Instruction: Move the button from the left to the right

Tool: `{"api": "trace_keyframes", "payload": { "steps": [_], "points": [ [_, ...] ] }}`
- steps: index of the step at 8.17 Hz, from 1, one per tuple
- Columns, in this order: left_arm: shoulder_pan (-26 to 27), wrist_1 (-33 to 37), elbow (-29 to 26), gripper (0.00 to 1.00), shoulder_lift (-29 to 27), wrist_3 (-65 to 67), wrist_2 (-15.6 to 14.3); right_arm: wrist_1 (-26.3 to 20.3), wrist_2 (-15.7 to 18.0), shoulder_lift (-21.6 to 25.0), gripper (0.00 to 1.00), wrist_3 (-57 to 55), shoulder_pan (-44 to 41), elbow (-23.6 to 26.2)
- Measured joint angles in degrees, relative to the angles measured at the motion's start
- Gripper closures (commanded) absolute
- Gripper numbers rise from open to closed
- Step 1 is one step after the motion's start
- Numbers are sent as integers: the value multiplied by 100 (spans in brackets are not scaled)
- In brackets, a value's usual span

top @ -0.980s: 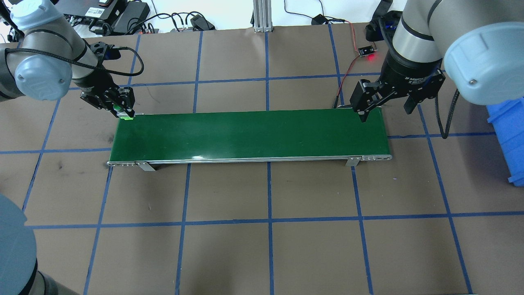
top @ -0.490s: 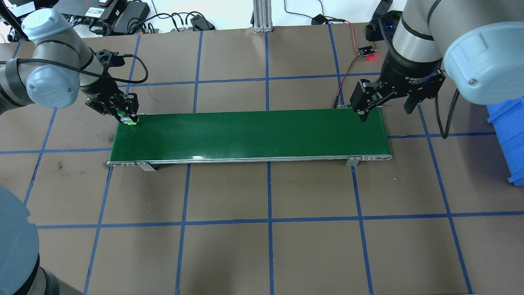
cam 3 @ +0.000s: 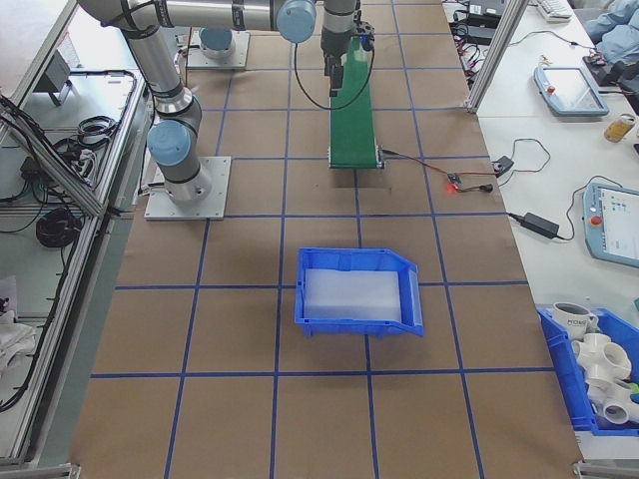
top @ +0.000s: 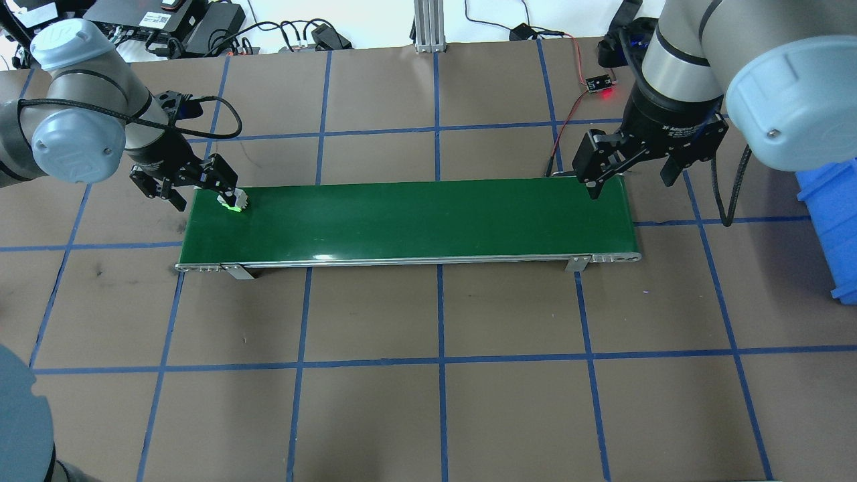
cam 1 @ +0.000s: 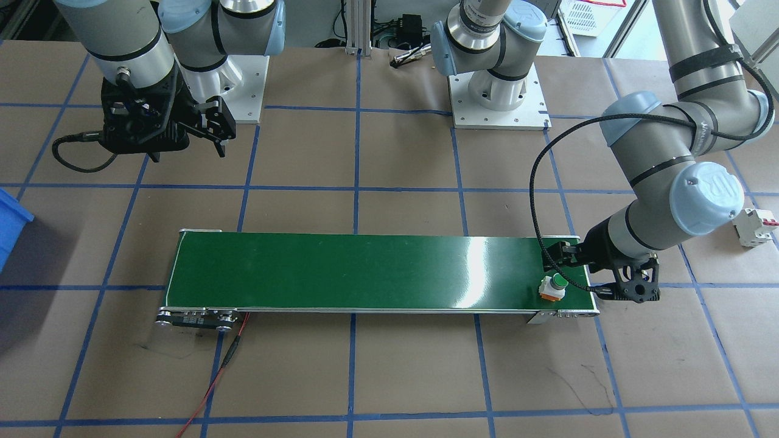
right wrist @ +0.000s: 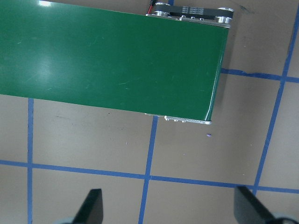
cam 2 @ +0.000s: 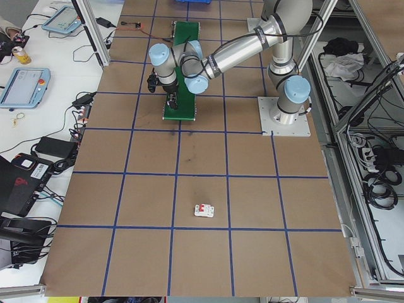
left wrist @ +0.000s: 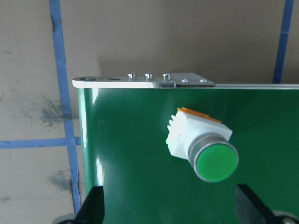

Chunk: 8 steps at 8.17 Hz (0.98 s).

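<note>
Button (cam 1: 552, 287) sits on the green belt (cam 1: 365, 274), at the belt's right end in the front-facing view and its left end in the overhead one. It rests tilted, green cap up and toward the wrist camera, orange base against the belt. The left fingers (left wrist: 173, 212) are spread wide and hold nothing, their tips just short of the button, which lies free between and ahead of them.

Judging from this, the button has been set down and the step in hand is to clear away from it. A straight lift, with the fingers kept wide, would avoid nudging the cap or tipping the button off the nearby belt edge.

The right gripper (top: 626, 167) hangs over the belt's far end, at the upper right of the overhead frame, fingers spread and empty, well apart from the button.

On the counter (top: 428, 402) a white breaker (cam 1: 754, 226) lies at the right edge of the front-facing frame, a blue bin (cam 3: 357, 291) sits mid-frame in the right view, and a red wire (cam 1: 213, 377) trails from the belt's other end. None of these blocks the belt.
</note>
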State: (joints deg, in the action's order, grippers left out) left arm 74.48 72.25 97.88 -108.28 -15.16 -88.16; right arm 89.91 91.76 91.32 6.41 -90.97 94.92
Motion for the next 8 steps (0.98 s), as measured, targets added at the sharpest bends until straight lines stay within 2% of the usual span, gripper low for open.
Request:
{"api": "trace_keyframes", "payload": {
  "steps": [4, 8],
  "points": [
    [197, 955, -55, 0, 719, 807, 39, 0, 0, -1, 0, 4, 0, 1],
    [279, 1108, -296, 0, 1084, 833, 46, 8, 23, -16, 0, 9, 0, 0]
  ]
}}
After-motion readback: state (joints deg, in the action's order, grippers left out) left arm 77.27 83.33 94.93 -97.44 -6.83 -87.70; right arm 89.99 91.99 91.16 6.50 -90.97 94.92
